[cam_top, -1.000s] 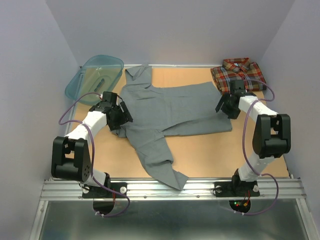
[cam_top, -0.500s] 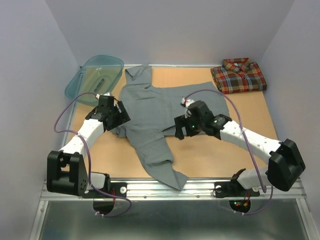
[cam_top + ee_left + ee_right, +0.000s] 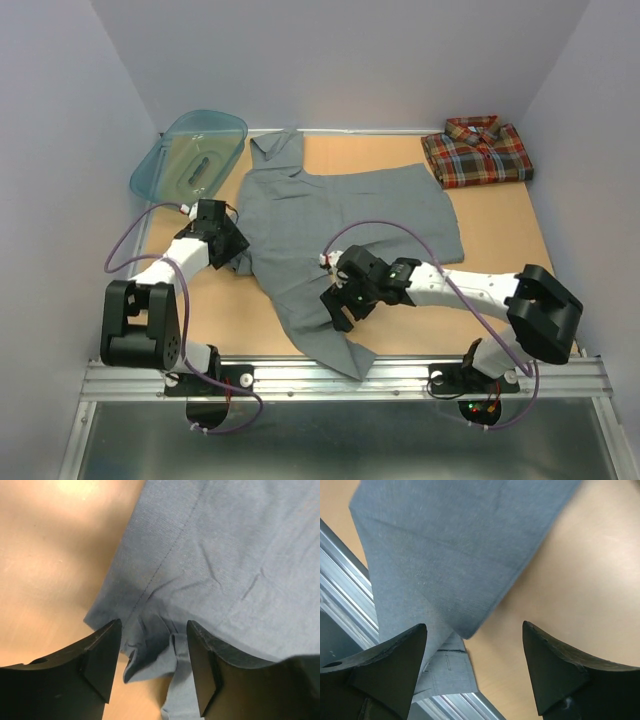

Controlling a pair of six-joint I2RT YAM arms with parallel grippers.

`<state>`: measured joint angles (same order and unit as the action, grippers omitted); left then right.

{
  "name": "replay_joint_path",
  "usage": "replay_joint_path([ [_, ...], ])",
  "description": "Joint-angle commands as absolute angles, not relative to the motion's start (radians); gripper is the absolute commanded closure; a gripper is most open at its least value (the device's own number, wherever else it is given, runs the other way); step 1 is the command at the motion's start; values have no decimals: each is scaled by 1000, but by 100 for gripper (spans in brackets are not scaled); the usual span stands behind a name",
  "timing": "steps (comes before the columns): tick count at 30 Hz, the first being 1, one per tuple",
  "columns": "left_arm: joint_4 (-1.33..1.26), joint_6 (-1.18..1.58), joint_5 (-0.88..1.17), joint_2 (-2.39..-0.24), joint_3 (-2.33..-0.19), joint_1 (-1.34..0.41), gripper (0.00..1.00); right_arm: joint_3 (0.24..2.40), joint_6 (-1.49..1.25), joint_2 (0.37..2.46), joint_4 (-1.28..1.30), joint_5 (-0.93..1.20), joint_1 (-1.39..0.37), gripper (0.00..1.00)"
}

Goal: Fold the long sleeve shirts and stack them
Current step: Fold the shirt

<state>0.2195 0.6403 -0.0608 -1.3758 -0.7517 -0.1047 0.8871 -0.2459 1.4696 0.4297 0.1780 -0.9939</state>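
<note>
Right gripper (image 3: pixel 338 306) released, above the grey shirt (image 3: pixel 340 205) sleeve (image 3: pixel 303 312), lower centre of top view. Left gripper (image 3: pixel 152 655) closing, over bunched edge. Judgement: pinch the sleeve edge only, then fold inward flat.

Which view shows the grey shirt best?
Top external: the whole grey shirt lies spread on the table, collar to cuff. Left wrist shows only a rumpled edge; right wrist only the sleeve by the metal rail.

no readable txt, labels or nos. anywhere
</note>
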Motion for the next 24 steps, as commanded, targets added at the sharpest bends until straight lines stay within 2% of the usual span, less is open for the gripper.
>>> replay_joint_path([
  [1,179,693,-52,-1439,-735,-103,38,925,-204,1525,387,209,-1049,19],
  [7,215,716,-74,-1431,-669,-91,47,913,-189,1551,393,190,-1083,20],
  [12,227,713,-86,-1387,-634,-66,48,928,-170,1500,445,199,-1088,20],
  [15,247,693,-103,-1358,-670,-66,43,937,-138,1499,495,225,-1104,18],
  [20,273,634,-193,-1316,-735,-66,30,931,-112,1508,514,305,-1138,19],
  [24,268,591,-245,-1284,-758,-66,23,946,-74,1555,541,360,-1138,24],
])
